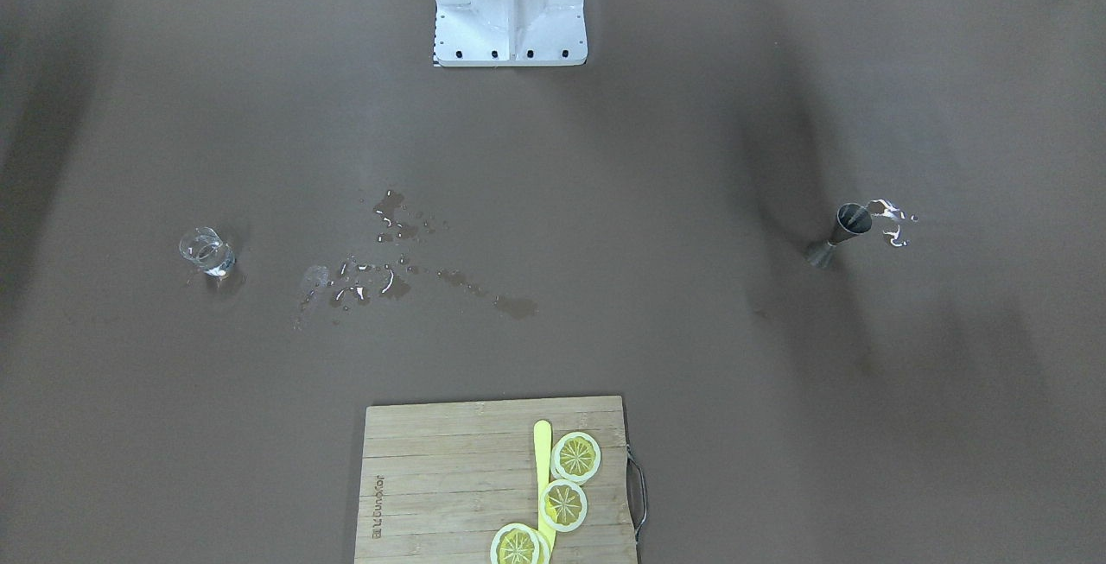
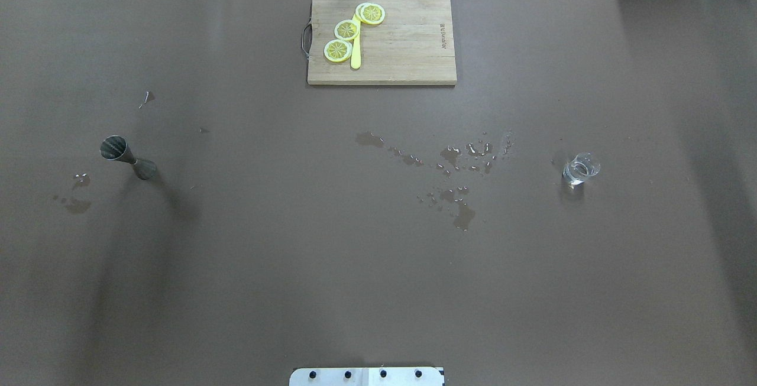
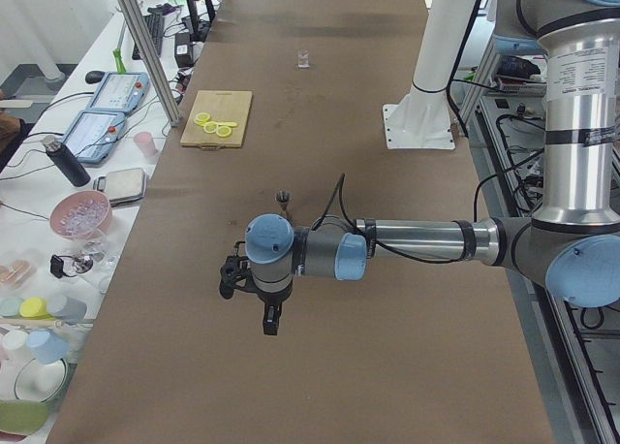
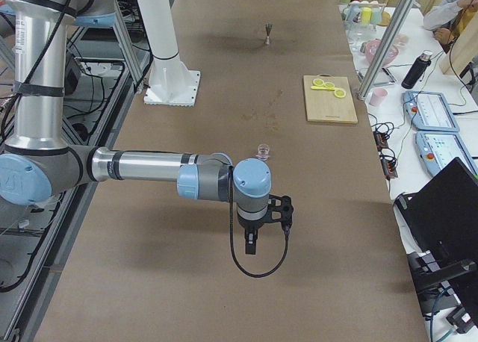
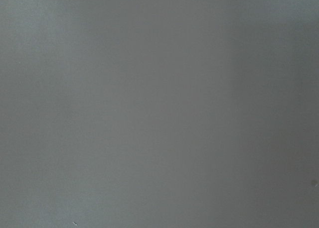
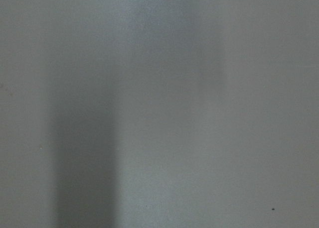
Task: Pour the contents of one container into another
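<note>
Overhead and front-facing cameras looked down from opposite sides, sharing the cutting board (image 2: 402,43); side cameras faced along the table (image 3: 387,386).

Left tool (image 3: 231,277), right tool (image 4: 285,211): jaw state unreadable.

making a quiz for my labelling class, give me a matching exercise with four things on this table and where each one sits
Things
1. metal jigger
2. clear glass
3. cutting board
4. lemon slices

Places
A. on the board, beside the yellow knife
B. on the robot's right side of the table
C. at the table's far edge from the robot, near the middle
D. on the robot's left side of the table

Pairs: 1-D, 2-B, 3-C, 4-A
</note>
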